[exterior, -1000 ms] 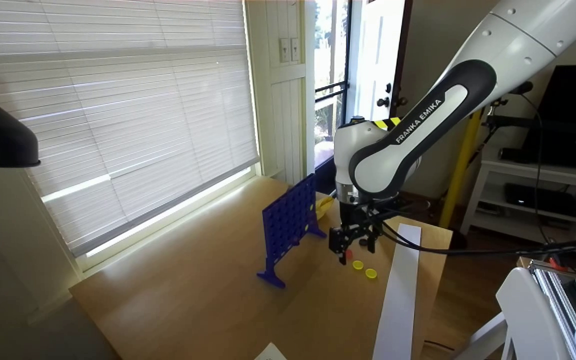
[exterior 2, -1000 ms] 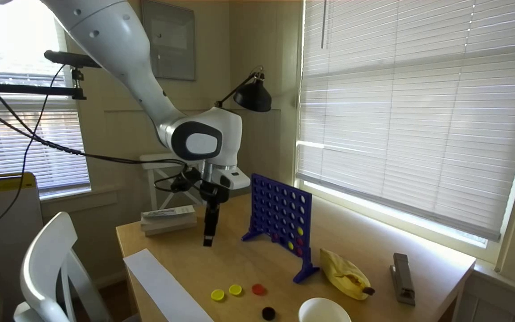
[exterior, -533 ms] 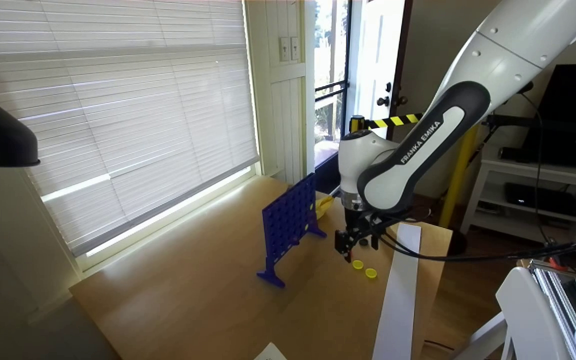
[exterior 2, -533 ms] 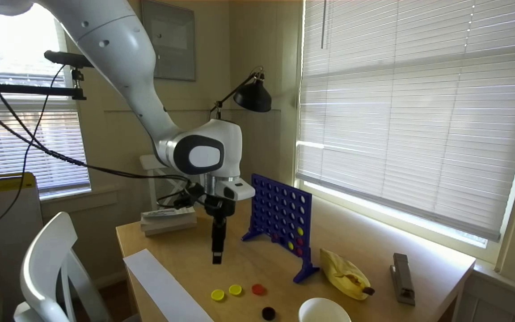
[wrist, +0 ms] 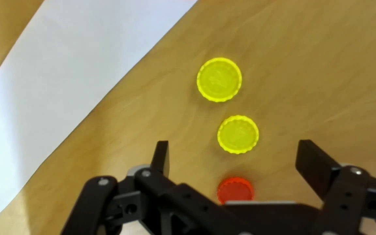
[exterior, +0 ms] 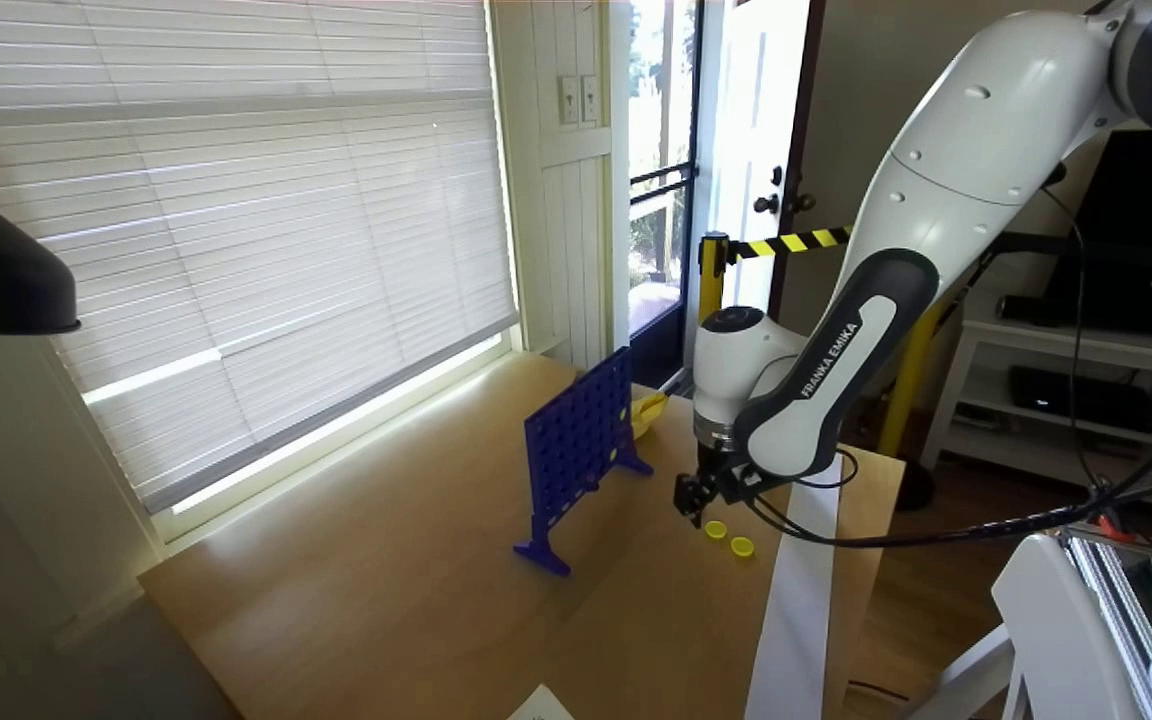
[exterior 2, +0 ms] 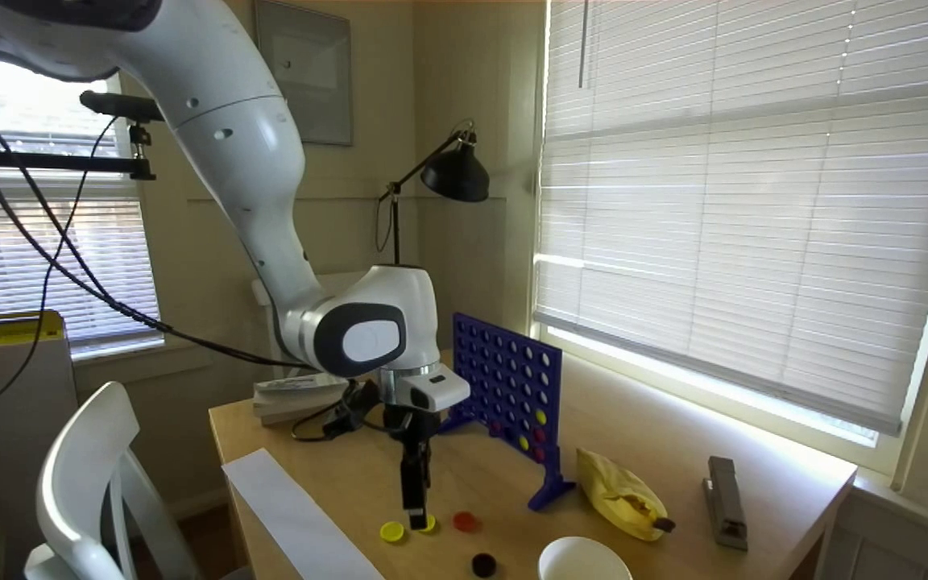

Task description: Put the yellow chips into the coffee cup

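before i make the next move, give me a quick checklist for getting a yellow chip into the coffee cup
1. Open jaws: ok, they stand well apart in the wrist view, gripping nothing.
2. Loose target: ok, the nearer yellow chip lies apart from the farther yellow chip and the red chip.
3. Sideways aim: ok, in the wrist view that target shows about midway between the jaws.
4. Height for closing: not ok, the jaws are still above the chip.
5. Coffee cup upright: ok, its mouth faces up in an exterior view.
6. Cup wholly in sight: not ok, the lower picture edge cuts it off.
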Robot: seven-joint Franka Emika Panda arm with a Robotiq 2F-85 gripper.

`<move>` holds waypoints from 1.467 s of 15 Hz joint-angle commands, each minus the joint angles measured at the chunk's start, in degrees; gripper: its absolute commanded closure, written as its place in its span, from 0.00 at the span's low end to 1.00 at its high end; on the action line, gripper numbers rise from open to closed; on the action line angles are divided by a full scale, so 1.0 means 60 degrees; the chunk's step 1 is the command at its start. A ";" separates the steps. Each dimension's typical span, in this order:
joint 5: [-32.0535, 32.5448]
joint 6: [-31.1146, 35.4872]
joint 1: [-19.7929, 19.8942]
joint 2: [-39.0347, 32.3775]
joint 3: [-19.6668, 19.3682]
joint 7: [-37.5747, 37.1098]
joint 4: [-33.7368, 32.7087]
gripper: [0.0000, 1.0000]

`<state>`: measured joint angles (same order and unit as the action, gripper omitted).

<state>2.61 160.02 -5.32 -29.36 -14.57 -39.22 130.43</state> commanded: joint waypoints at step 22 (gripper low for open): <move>-0.2274 0.1584 0.0532 -0.0803 0.0742 0.1410 -0.0005 0.24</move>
<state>-8.80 168.39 -3.06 -33.44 -11.15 -33.10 130.40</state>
